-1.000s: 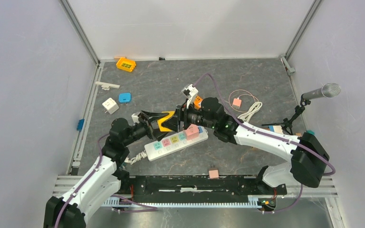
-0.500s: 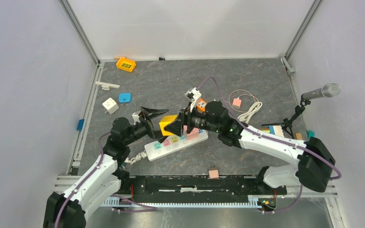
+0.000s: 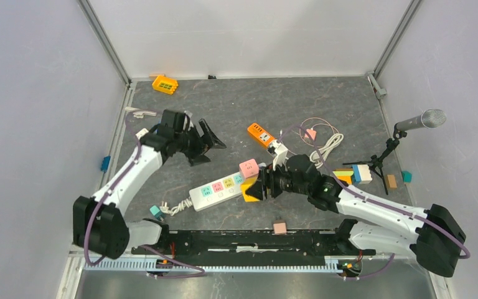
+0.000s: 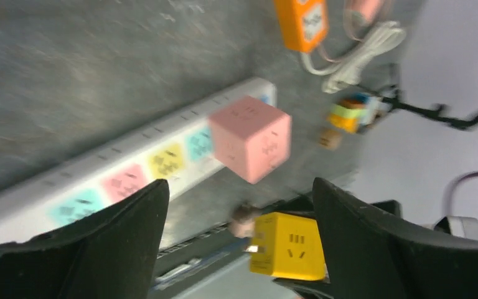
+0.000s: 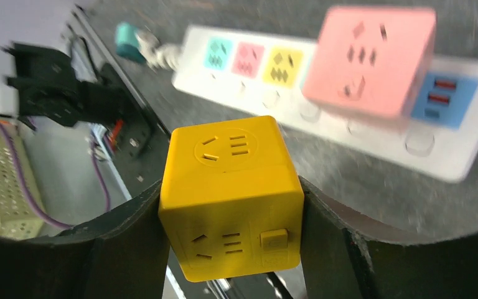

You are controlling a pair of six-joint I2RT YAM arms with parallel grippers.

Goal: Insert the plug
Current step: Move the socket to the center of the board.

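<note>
The plug is a yellow cube (image 3: 248, 192) (image 5: 230, 193), and my right gripper (image 3: 253, 189) (image 5: 231, 208) is shut on its two sides, holding it just in front of the right end of the white power strip (image 3: 221, 187) (image 5: 373, 128). A pink cube (image 3: 249, 168) (image 5: 370, 59) (image 4: 250, 144) sits plugged into that end of the strip. My left gripper (image 3: 208, 148) (image 4: 239, 243) hangs open and empty just left of the middle of the table. Its view shows the yellow cube (image 4: 286, 246) far off between its fingers.
An orange power strip (image 3: 259, 133), a coiled white cable (image 3: 327, 146) and a small pink adapter (image 3: 310, 133) lie behind the right arm. Coloured blocks (image 3: 356, 174) and a microphone stand (image 3: 420, 120) are at the right. A pink plug (image 3: 279, 227) lies near the front rail.
The left gripper opened off the yellow cube and turned, moving only a little. The right gripper kept the cube and carried it forward, down to the strip's right end.
</note>
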